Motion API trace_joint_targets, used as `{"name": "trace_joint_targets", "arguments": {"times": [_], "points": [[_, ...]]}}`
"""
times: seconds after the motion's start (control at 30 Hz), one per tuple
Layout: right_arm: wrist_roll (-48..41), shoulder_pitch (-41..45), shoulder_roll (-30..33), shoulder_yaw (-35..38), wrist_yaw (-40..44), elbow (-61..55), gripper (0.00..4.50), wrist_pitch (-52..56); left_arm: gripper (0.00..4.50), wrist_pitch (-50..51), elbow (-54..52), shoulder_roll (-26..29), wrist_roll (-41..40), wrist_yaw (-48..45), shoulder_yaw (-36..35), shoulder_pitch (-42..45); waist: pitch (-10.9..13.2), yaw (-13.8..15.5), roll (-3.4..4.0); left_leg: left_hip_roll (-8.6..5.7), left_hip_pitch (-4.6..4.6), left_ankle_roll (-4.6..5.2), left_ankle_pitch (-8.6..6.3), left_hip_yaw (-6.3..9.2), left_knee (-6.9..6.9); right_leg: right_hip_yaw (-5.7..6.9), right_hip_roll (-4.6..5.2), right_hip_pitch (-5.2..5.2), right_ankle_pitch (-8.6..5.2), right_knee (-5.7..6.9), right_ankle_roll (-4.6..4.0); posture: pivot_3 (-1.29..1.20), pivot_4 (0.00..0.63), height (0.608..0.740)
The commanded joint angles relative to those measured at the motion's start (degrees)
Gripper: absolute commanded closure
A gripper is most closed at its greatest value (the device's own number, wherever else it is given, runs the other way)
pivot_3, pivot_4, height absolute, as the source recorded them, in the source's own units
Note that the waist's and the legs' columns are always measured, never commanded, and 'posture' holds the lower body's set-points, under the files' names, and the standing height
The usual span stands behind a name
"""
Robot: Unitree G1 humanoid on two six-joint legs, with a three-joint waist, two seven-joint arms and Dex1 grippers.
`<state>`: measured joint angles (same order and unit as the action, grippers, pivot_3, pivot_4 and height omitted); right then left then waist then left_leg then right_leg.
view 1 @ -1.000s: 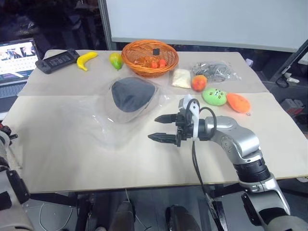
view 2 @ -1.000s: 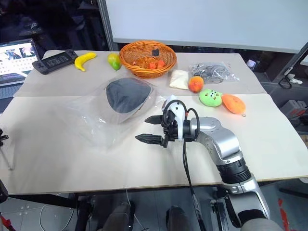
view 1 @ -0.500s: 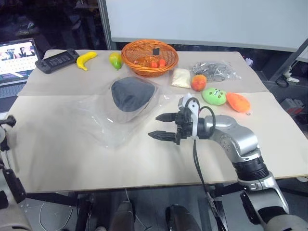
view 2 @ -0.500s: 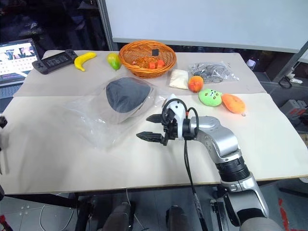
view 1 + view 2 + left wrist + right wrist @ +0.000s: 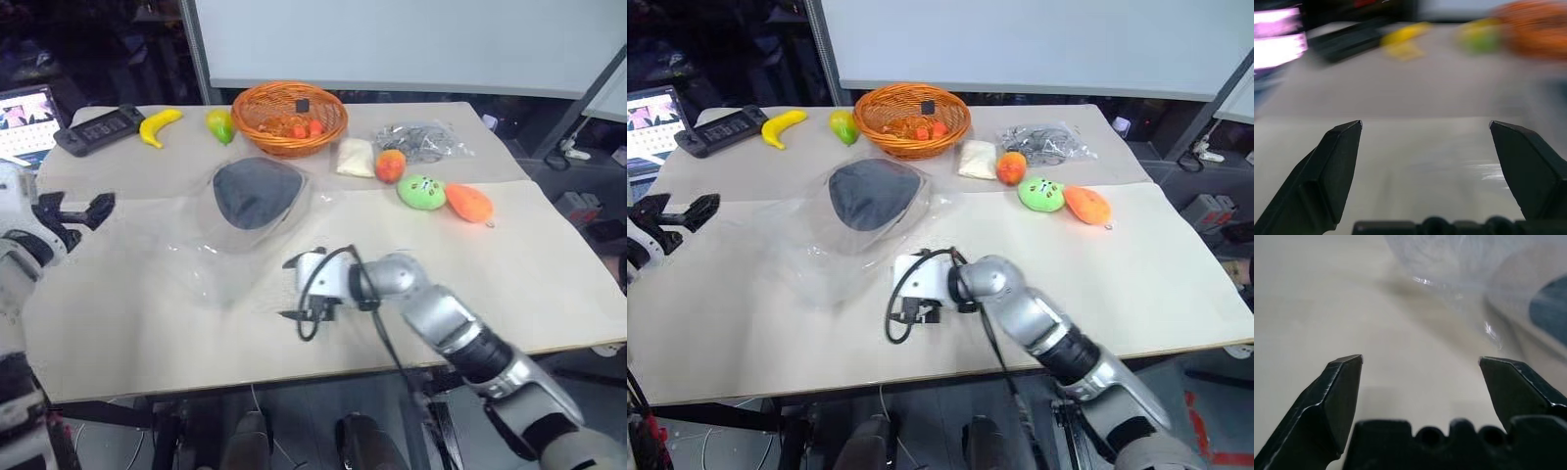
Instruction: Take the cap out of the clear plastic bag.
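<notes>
The cap (image 5: 253, 192) lies lining-up inside the bag (image 5: 211, 245), at the bag's far end near the basket (image 5: 290, 116), on the worktop (image 5: 549, 264). The bag's long axis runs from there toward us and leftward; its near edge looks like the mouth, though we cannot confirm it.

Both hands are open and empty. Our right hand (image 5: 1420, 382) hovers just beside the bag's near edge; our left hand (image 5: 73, 211) is well apart.

We judge it best to pin the bag with one hand, then draw the cap out along that axis.
</notes>
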<state>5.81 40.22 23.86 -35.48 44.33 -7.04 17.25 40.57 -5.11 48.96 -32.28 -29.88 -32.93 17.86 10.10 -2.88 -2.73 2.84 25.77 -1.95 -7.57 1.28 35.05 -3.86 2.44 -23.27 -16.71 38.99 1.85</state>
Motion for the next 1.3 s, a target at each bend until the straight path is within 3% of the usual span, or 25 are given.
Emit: {"name": "trace_joint_targets", "arguments": {"times": [0.03,0.2,0.4,0.57,0.8,1.2,1.23,1.3], "points": [[7.70,-0.06,-1.11,0.62,-7.80,3.21,0.00,-9.45,0.01,3.49,-10.72,6.52,-5.44,-12.83,-7.54,-10.30,0.01,-0.25,0.01,0.00,-0.04,0.00,0.00,-0.02,-0.06,-0.03,0.00,0.01,0.00,-0.02,0.00,0.00,0.150,0.740],[11.32,-0.37,-3.26,2.52,-12.46,8.27,0.00,-14.39,0.01,16.09,-22.91,9.57,-18.92,-27.88,-27.98,-27.09,0.02,-0.64,0.02,0.06,-0.32,-0.02,0.00,-0.09,-0.28,-0.02,0.02,0.13,-0.12,-0.03,-0.20,0.00,0.150,0.740],[14.10,1.33,-9.27,0.12,-13.92,17.57,0.00,-19.72,0.01,19.46,-30.13,2.83,-20.64,-22.27,-37.22,-35.68,0.03,-1.30,0.05,0.09,-0.67,-0.02,0.00,-0.16,-0.34,-0.07,0.02,0.34,-0.18,0.01,-0.30,0.00,0.150,0.740],[17.26,6.17,-15.46,0.19,-17.63,25.43,0.00,-24.80,0.01,19.44,-33.34,-0.22,-25.05,-17.94,-38.22,-36.91,0.03,-1.46,0.04,0.12,-0.67,-0.03,-0.01,-0.21,-0.44,-0.13,0.00,0.23,-0.19,0.03,-0.34,0.00,0.150,0.740],[23.55,10.64,-22.32,-2.79,-24.54,36.73,0.00,-30.85,0.01,17.70,-33.51,0.00,-27.36,-14.96,-37.06,-38.10,0.00,-1.25,0.00,0.11,-0.68,-0.05,-0.02,-0.16,-0.46,-0.10,0.02,0.26,-0.20,0.03,-0.36,0.00,0.150,0.740],[26.00,11.44,-26.70,-3.37,-26.39,44.41,0.00,-33.86,0.01,14.99,-33.39,0.34,-29.05,-12.46,-36.15,-39.38,0.00,-1.40,0.01,0.14,-0.68,-0.06,-0.02,-0.13,-0.49,-0.09,0.01,0.24,-0.21,0.04,-0.43,0.00,0.150,0.740],[26.20,11.74,-27.10,-3.18,-27.02,45.23,0.52,-33.59,0.00,14.82,-33.34,0.37,-29.09,-12.38,-36.10,-39.50,0.00,-1.36,0.01,0.14,-0.69,-0.06,-0.02,-0.13,-0.49,-0.08,0.00,0.24,-0.21,0.05,-0.44,0.00,0.150,0.740],[26.39,12.29,-27.52,-2.89,-27.69,46.65,1.10,-33.76,0.00,14.58,-33.02,0.49,-29.14,-12.27,-36.06,-39.60,0.01,-1.25,0.01,0.13,-0.69,-0.06,-0.02,-0.11,-0.50,-0.06,0.01,0.24,-0.21,0.04,-0.44,0.00,0.150,0.740]]}}
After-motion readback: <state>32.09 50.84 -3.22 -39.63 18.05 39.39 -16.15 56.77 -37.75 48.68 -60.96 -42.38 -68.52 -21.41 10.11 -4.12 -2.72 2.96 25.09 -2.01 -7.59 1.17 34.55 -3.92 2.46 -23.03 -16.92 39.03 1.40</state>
